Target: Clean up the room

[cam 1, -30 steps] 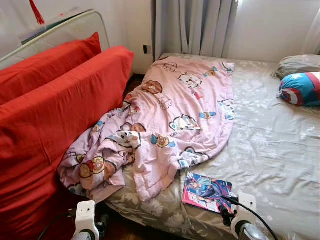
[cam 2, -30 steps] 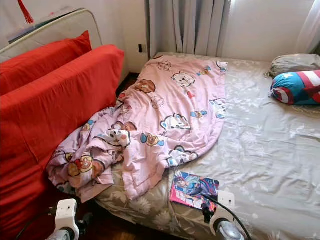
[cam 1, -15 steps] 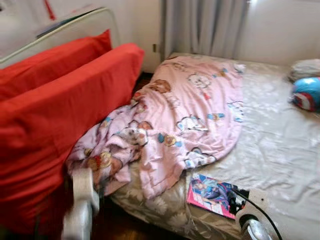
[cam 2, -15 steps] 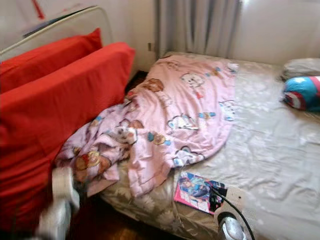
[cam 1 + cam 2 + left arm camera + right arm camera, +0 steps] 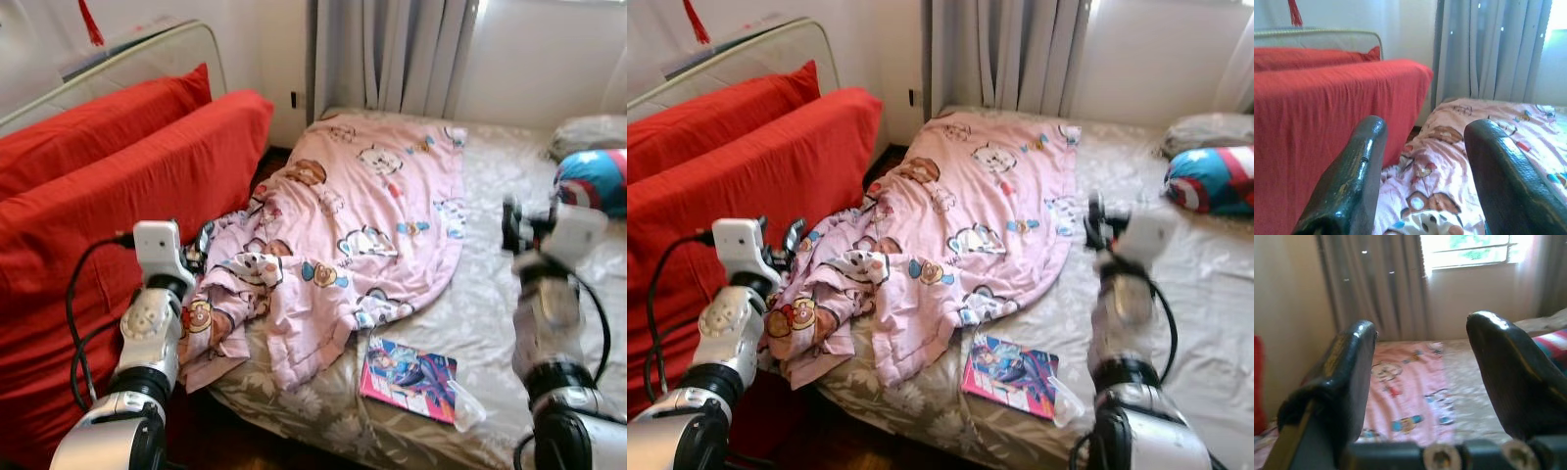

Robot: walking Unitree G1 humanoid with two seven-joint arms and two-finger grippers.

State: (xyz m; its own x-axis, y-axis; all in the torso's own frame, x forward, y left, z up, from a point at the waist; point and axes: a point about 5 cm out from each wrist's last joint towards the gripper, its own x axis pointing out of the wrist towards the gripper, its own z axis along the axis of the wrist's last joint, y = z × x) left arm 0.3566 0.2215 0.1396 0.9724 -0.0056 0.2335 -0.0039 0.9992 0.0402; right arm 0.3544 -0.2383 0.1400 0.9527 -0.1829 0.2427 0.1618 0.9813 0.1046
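A pink cartoon-print blanket (image 5: 362, 225) lies crumpled across the left half of the bed, its bunched end hanging over the near left corner. A colourful book (image 5: 409, 377) rests on the grey floral sheet (image 5: 588, 323) near the front edge. My left gripper (image 5: 792, 238) is raised beside the blanket's bunched end, and its fingers (image 5: 1359, 166) stand open with nothing between them. My right gripper (image 5: 509, 225) is held up over the sheet just right of the blanket. It is open and empty, as its fingers (image 5: 1349, 367) show in the wrist view.
Big red cushions (image 5: 118, 196) lean against a metal frame left of the bed. A blue-and-red pillow (image 5: 593, 181) and a grey pillow (image 5: 588, 132) lie at the far right. Grey curtains (image 5: 402, 54) hang behind. A clear plastic scrap (image 5: 468, 411) lies beside the book.
Both arms have risen from the bottom edge: the left up to the blanket's bunched end, the right up over the sheet. The camera has shifted slightly.
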